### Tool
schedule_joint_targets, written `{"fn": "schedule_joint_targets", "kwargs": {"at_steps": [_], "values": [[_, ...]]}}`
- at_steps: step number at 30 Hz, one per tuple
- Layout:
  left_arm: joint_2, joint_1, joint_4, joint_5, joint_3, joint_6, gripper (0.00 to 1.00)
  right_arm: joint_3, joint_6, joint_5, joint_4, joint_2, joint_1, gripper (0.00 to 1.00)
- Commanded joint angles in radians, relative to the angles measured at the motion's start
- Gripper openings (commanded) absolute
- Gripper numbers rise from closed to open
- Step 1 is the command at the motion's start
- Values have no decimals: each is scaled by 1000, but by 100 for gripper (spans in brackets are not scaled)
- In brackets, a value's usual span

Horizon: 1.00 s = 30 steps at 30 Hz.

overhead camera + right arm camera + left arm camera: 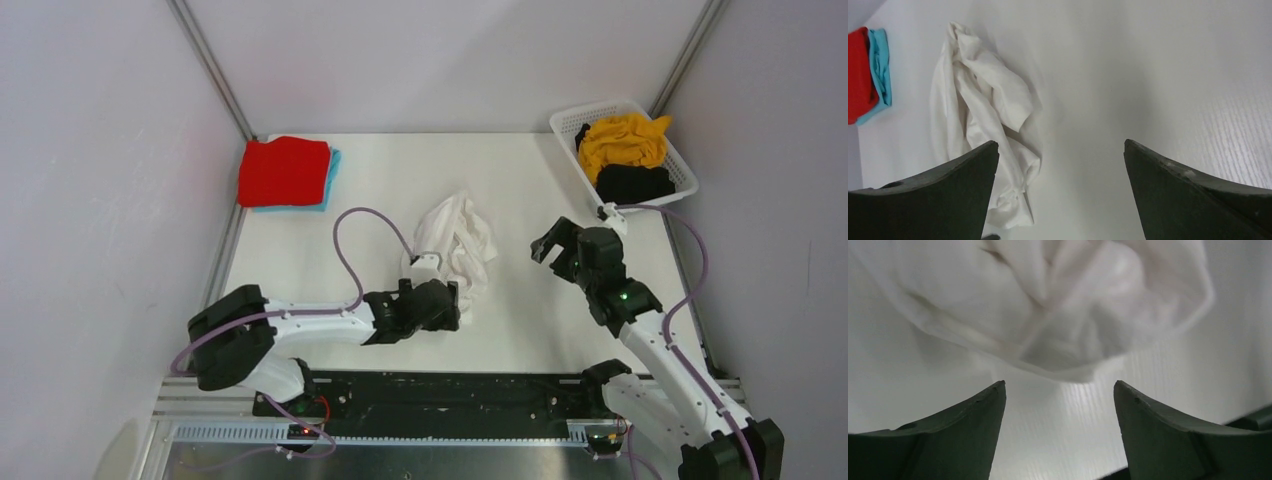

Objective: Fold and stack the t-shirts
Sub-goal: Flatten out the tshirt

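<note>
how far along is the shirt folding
Done: red shirt folded on the blue shirt, far left corner. In hand: white shirt lies crumpled mid-table; the open left gripper is at its near edge, not gripping; right gripper open, empty. Left: yellow shirt and black shirt, unfolded in the basket.

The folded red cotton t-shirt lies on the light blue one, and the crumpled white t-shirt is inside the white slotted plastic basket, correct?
No. The top view shows the crumpled white t-shirt on the white table, outside the white slotted plastic basket; the rest holds.
</note>
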State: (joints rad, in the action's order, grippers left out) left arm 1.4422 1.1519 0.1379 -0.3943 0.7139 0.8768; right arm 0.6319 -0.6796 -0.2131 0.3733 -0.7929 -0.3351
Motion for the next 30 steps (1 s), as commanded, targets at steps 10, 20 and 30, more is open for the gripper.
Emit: {"fn": "schedule_joint_targets", "kwargs": {"at_steps": [10, 20, 30], "values": [[-101, -198, -89, -88, -179, 103, 67, 3, 16, -6, -39, -47, 2, 99], [-69, -286, -192, 0, -146, 39, 62, -23, 12, 42, -61, -102, -15, 99], [94, -302, -191, -51, -41, 43, 0, -47, 101, 189, -367, -365, -103, 95]]}}
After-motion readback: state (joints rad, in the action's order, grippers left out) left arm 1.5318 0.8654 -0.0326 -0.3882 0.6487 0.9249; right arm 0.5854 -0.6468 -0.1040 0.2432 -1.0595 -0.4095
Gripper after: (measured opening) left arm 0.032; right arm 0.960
